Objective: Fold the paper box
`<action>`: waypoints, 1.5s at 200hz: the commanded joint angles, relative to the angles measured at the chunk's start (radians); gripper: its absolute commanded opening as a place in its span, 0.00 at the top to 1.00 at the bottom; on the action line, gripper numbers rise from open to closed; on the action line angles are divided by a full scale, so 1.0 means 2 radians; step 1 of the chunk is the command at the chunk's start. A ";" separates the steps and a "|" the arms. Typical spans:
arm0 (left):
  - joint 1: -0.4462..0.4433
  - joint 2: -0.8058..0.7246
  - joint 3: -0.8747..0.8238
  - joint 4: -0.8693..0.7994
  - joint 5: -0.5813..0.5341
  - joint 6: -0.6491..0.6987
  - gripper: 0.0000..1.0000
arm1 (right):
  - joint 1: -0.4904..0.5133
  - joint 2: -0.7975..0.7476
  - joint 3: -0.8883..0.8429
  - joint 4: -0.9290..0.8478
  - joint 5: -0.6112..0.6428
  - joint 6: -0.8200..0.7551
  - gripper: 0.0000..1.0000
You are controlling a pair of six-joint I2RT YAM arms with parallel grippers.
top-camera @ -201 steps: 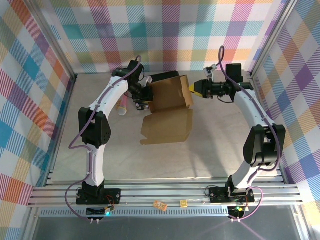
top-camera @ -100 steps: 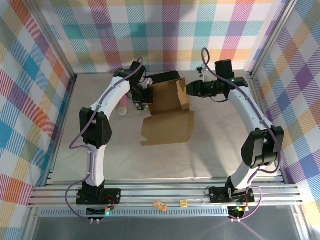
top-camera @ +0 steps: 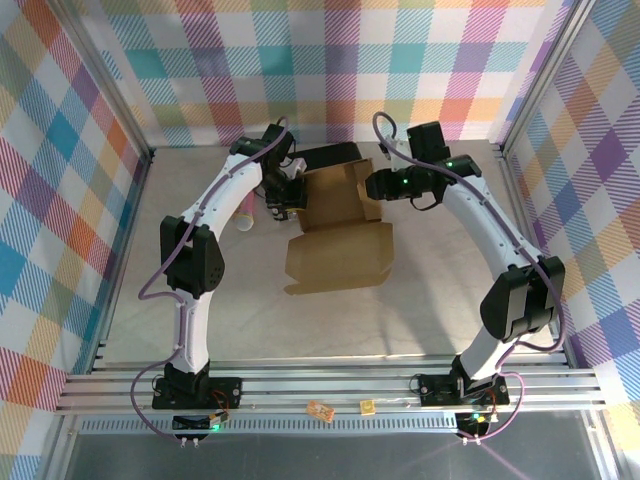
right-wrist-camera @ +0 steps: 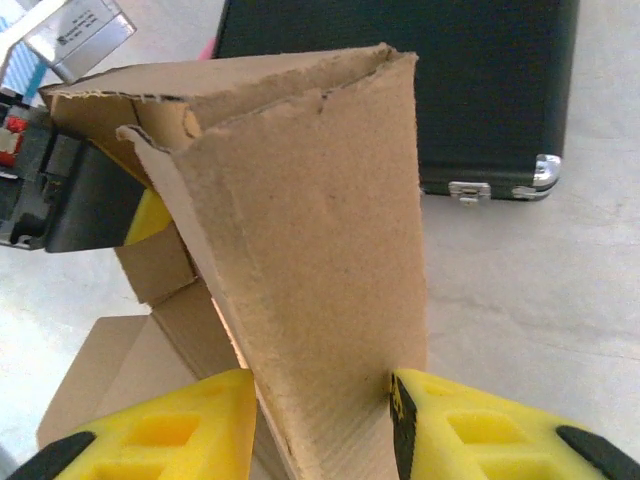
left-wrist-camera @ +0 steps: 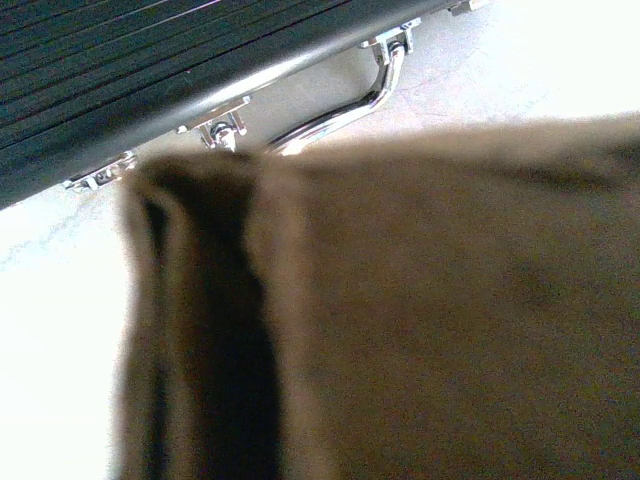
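- Take the table (top-camera: 430,300) as the reference. Read every clock direction in the overhead view, with 12 o'clock at the far wall.
- Find the black case (top-camera: 330,155) at 12 o'clock of the table centre, near the far wall, with chrome latches and a handle along one edge.
- Locate the paper box (top-camera: 338,215) just at 6 o'clock of the case, between the two grippers and slightly toward 12 o'clock from the table centre.
- Judge the fold as partly done, roughly midway. Far half raised off the table with side walls up. Near panel flat on the table at 6 o'clock, not yet brought over.
- Expect the remaining work to include squaring the last side flap, tucking the tabs and closing the flat panel over as a lid.
- Check the right gripper (top-camera: 375,185) at 3 o'clock of the raised half. Fingers apart, with an upright side flap standing in the gap and meeting both yellow pads (right-wrist-camera: 160,425) in the wrist view. Treat as straddling the flap, not clamping it.
- Check the left gripper (top-camera: 285,195) at 9 o'clock of the raised half, against the left wall. Cannot tell whether the fingers are apart or together, because blurred cardboard sits close to that wrist lens.
- Disregard the pale tube (top-camera: 243,213) lying on the table at 9 o'clock of the left gripper, apart from the box.
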 commanded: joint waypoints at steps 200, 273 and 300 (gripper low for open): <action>-0.018 -0.018 0.045 -0.062 -0.024 -0.038 1.00 | 0.117 0.163 0.199 -0.142 0.366 0.028 0.80; -0.018 -0.012 0.061 -0.077 -0.033 -0.044 1.00 | 0.117 0.182 0.231 -0.167 0.414 0.031 1.00; -0.018 -0.010 0.066 -0.083 -0.039 -0.050 1.00 | 0.117 0.182 0.233 -0.178 0.444 0.035 1.00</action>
